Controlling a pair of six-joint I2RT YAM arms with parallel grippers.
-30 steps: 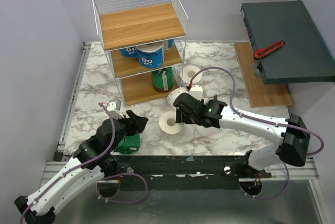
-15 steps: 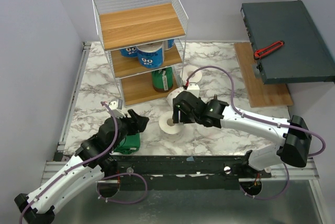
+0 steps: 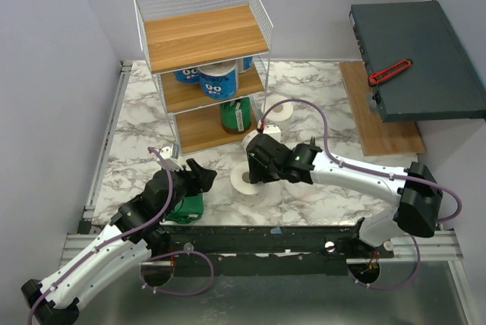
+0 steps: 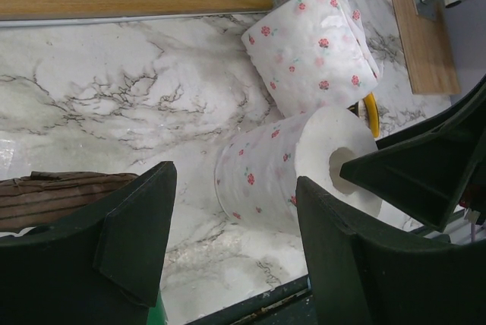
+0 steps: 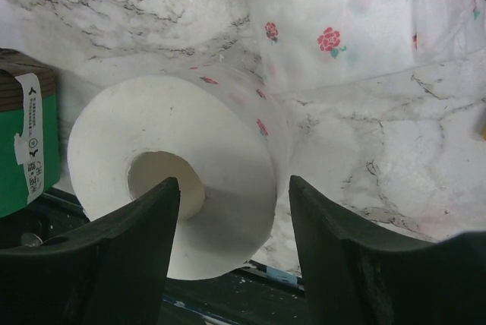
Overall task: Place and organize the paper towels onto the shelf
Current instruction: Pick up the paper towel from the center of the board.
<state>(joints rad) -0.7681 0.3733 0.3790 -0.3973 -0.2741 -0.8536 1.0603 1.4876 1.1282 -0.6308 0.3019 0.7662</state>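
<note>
The right gripper (image 5: 234, 188), jaws apart, straddles the speckled roll (image 5: 121, 143) standing on the table (image 3: 326, 89).

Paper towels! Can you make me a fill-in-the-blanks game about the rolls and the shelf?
1. The blue rolls sit on the shelf's ____ tier.
2. The bottom-tier roll is wrapped in ____.
3. The right fingers are at a ____ flowered roll standing on the table.
4. The red tool lies on the dark ____.

Missing words: middle, green, white, box.
</note>
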